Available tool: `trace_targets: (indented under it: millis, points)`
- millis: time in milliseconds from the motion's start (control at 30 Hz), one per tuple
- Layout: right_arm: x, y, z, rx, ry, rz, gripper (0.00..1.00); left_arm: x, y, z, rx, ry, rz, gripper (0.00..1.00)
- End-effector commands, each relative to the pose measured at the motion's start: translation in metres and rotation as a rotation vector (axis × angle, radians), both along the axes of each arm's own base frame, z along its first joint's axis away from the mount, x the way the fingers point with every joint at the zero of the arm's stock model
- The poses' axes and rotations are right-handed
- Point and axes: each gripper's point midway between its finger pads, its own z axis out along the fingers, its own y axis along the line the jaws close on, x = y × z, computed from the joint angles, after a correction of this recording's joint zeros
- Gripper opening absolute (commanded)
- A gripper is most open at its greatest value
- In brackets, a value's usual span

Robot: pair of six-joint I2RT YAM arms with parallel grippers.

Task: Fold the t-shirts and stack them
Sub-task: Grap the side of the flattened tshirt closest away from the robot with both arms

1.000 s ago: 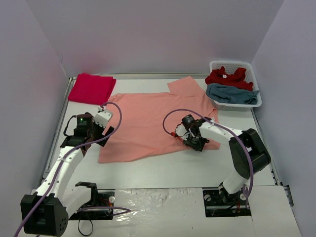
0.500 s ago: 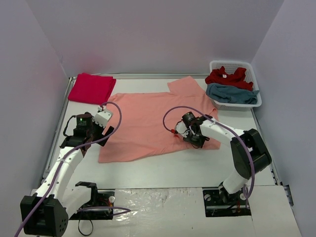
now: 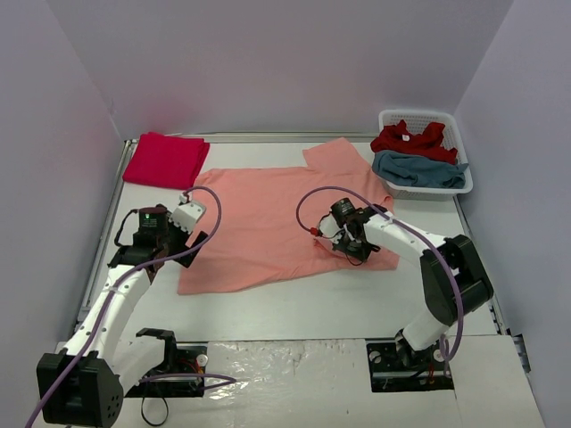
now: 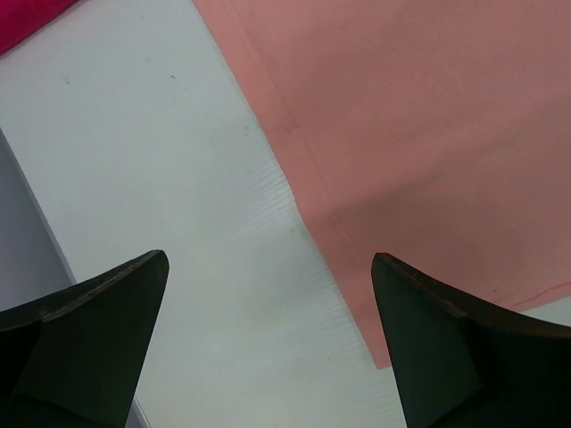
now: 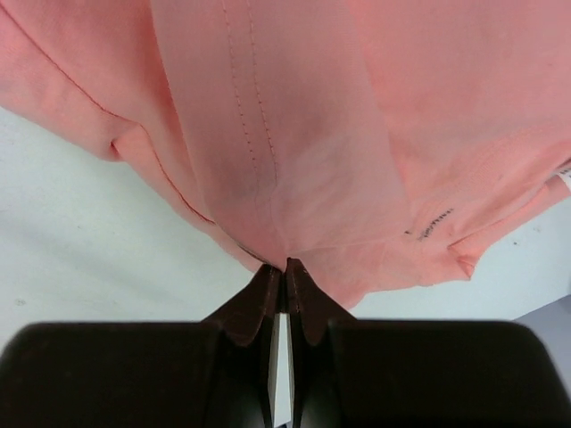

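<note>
The right gripper (image 5: 285, 265) is pressed together, pinching the lower-right edge of the salmon-orange t-shirt (image 3: 268, 214), which lies spread at frame centre. The left gripper (image 4: 268, 259) is spread wide beside the shirt's left edge.

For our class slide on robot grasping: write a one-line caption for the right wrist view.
Right gripper shut on a pinched fold of the salmon-orange t-shirt, with the white table showing beside it.

A robotics lab cell: a white desk (image 3: 294, 303) closed in by plain lavender walls (image 3: 268, 62) behind it and at both sides, a left arm (image 3: 116, 299) and a right arm (image 3: 437, 267) bolted at its near edge, purple cables (image 3: 328, 188) trailing over it
</note>
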Motion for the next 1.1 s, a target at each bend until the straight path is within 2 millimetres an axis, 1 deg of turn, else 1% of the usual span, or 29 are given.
trace_targets:
  millis: [0,67,167,267,400,433,467,500,533,567,633,667,767,833,867,933,967,1033,1067]
  points:
    - [0.01,-0.003,0.027,-0.001,-0.071,-0.04,0.0,-0.003,-0.01,0.011,-0.007,0.021,-0.075,0.98]
    - [0.015,-0.002,0.035,0.011,-0.1,-0.066,0.0,-0.004,-0.014,0.016,-0.005,0.02,-0.107,0.98]
    - [0.02,0.0,0.045,0.032,-0.132,-0.083,0.0,-0.009,-0.018,0.018,0.0,0.036,-0.151,0.98]
    - [0.022,-0.003,0.048,0.034,-0.146,-0.098,0.0,-0.015,-0.018,0.012,0.021,0.07,-0.194,0.98]
    - [0.026,-0.012,0.046,0.026,-0.149,-0.136,0.0,-0.028,-0.019,-0.001,0.04,0.152,-0.247,0.98]
    - [0.027,-0.014,0.046,0.03,-0.149,-0.148,0.0,-0.03,-0.022,-0.005,0.038,0.17,-0.282,0.98]
    - [0.029,-0.016,0.047,0.037,-0.155,-0.156,0.0,-0.037,-0.024,-0.009,0.034,0.203,-0.304,1.0]
    - [0.032,-0.021,0.047,0.046,-0.157,-0.177,0.0,-0.041,-0.026,-0.013,0.033,0.225,-0.329,1.0]
    - [0.032,-0.023,0.047,0.051,-0.157,-0.185,0.0,-0.043,-0.029,-0.014,0.035,0.229,-0.372,0.95]
    - [0.034,-0.024,0.047,0.063,-0.159,-0.19,0.0,-0.049,-0.03,-0.017,0.04,0.25,-0.393,0.92]
    - [0.035,-0.03,0.044,0.067,-0.155,-0.214,0.0,-0.054,-0.029,-0.021,0.058,0.259,-0.431,0.91]
    - [0.037,-0.03,0.043,0.073,-0.158,-0.222,0.0,-0.06,-0.031,-0.023,0.056,0.275,-0.452,0.91]
    - [0.038,-0.031,0.036,0.077,-0.152,-0.244,0.0,-0.069,-0.031,-0.028,0.072,0.287,-0.499,0.91]
    - [0.039,-0.031,0.032,0.079,-0.148,-0.26,0.0,-0.074,-0.031,-0.031,0.08,0.292,-0.521,0.89]
    - [0.04,-0.03,0.031,0.082,-0.153,-0.266,0.0,-0.081,-0.031,-0.034,0.072,0.317,-0.534,0.89]
    - [0.04,-0.03,0.028,0.083,-0.147,-0.279,0.0,-0.088,-0.033,-0.035,0.072,0.338,-0.572,0.88]
    - [0.042,-0.03,0.027,0.085,-0.15,-0.282,0.0,-0.098,-0.034,-0.037,0.06,0.371,-0.592,0.88]
    - [0.042,-0.03,0.025,0.082,-0.146,-0.291,0.0,-0.105,-0.033,-0.038,0.073,0.38,-0.63,0.88]
    - [0.043,-0.03,0.024,0.084,-0.148,-0.297,0.0,-0.109,-0.032,-0.042,0.079,0.392,-0.637,0.88]
